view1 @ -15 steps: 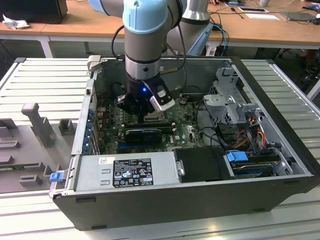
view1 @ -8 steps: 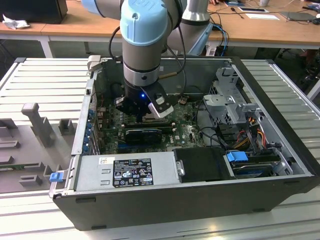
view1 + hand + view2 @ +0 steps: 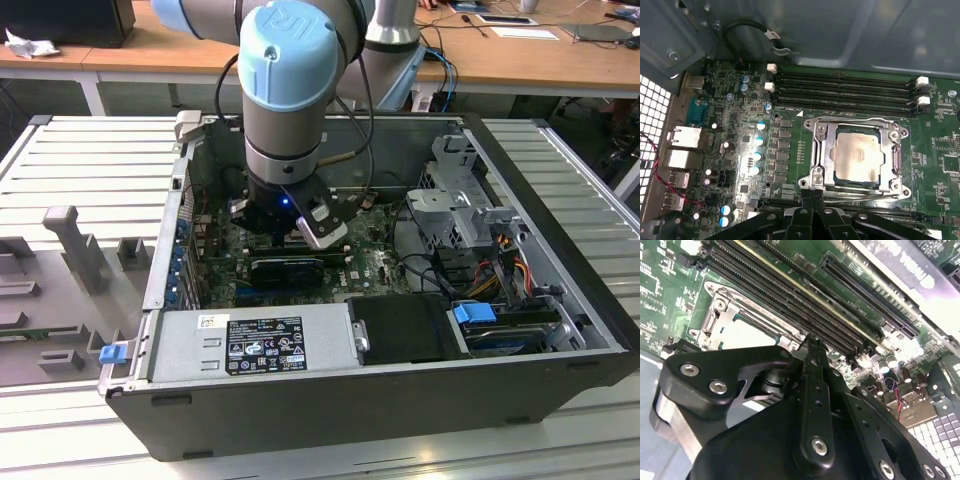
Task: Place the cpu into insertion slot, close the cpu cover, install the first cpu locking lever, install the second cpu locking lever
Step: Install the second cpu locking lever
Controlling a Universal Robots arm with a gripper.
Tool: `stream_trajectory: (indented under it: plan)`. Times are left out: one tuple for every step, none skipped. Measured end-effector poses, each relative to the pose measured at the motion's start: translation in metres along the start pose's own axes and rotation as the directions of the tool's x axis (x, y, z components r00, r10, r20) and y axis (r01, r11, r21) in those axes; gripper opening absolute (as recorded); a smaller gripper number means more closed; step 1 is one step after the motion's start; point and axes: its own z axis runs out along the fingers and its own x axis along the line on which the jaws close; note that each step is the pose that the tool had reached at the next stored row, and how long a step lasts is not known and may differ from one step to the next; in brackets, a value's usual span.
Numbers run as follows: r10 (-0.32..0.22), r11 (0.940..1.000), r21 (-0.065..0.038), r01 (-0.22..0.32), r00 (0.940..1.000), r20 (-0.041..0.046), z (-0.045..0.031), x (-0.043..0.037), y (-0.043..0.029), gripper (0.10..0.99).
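Gripper pinched shut right at the edge of the insertion slot

The port blocks and round caps sit a bit away from the insertion slot. The cpu lies flat in the slot, and the cpu cover is down around it. The gripper touches the slot's edge with its fingers pressed together. I think a sideways slip could scratch the board or bend a thin lever. The long memory slots run close beside the slot and leave little room.
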Motion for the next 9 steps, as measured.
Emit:
stream_trajectory:
  plan:
    - [0.000, 1.0000, -0.004, 0.000, 1.0000, 0.0004, 0.0016, 0.0000, -0.0003, 0.106]
    - [0.000, 1.0000, -0.005, 0.000, 1.0000, 0.0004, 0.0044, 0.0002, -0.0006, 0.106]
    - [0.000, 1.0000, -0.006, 0.000, 1.0000, 0.0004, 0.0064, 0.0005, -0.0010, 0.106]
    - [0.000, 1.0000, -0.008, 0.000, 1.0000, 0.0007, 0.0080, 0.0010, -0.0014, 0.106]
    - [0.000, 0.9999, -0.010, 0.000, 1.0000, 0.0008, 0.0087, 0.0015, -0.0016, 0.106]
    - [0.000, 0.9999, -0.013, 0.000, 1.0000, 0.0011, 0.0098, 0.0025, -0.0018, 0.106]
    - [-0.001, 0.9997, -0.025, 0.001, 1.0000, 0.0021, 0.0120, 0.0030, -0.0023, 0.106]
    - [-0.001, 0.9993, -0.038, 0.001, 1.0000, 0.0032, 0.0136, 0.0030, -0.0027, 0.106]
    - [-0.001, 0.9990, -0.045, 0.001, 1.0000, 0.0037, 0.0142, 0.0030, -0.0029, 0.106]
